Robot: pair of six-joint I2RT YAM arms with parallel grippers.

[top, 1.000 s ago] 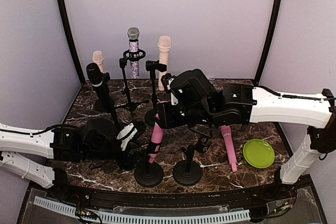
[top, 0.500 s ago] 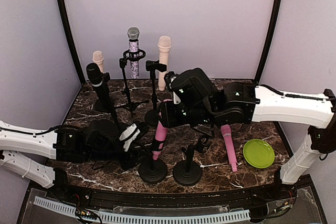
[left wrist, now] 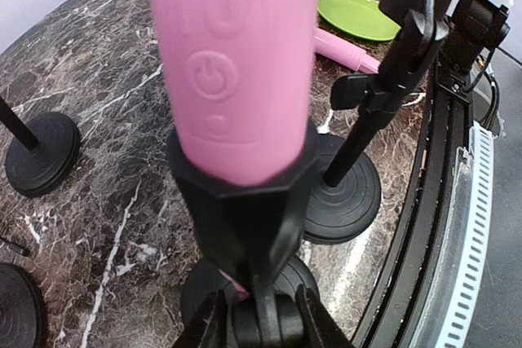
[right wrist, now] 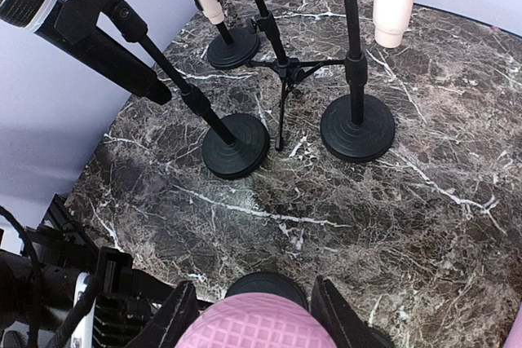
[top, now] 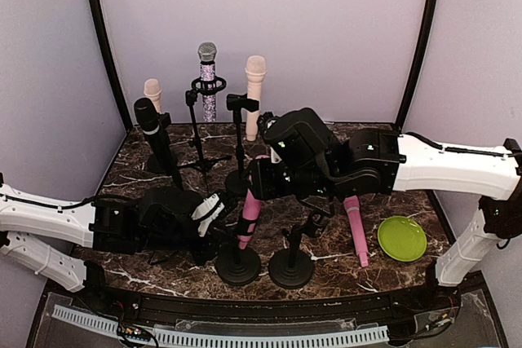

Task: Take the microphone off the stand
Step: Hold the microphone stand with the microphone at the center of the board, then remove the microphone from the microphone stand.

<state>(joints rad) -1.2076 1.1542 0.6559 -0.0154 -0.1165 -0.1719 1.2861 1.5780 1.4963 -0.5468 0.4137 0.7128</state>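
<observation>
Pink microphone [top: 249, 211] is seen front centre of the marble table [top: 412, 193], seated upright with a slight lean in the black clip of a round-base stand [top: 238, 265]. Body is smooth pink, with a power symbol and a small button moulded in near the lower end; the head is pink mesh. In the top view the upper part is hidden under the right arm.

Right gripper [right wrist: 257, 319] is clamped on the mesh head, one finger on each side. Left gripper [left wrist: 263, 323] is brought in low from the left and pressed onto the stand's black joint just under the clip, fingers tight on both sides.

An empty stand [top: 292, 266] with a tilted clip is placed just beside the held one on its right, bases close together. A second pink microphone [top: 356, 230] is laid flat further right, near a green plate [top: 402, 238]. Behind, a black microphone [top: 151, 124] is held on a tilted stand at the left, and a glitter microphone [top: 208, 71] on a tripod stand, a beige microphone [top: 255, 87] and a small pale microphone [top: 152, 91] are lined up along the back wall.
</observation>
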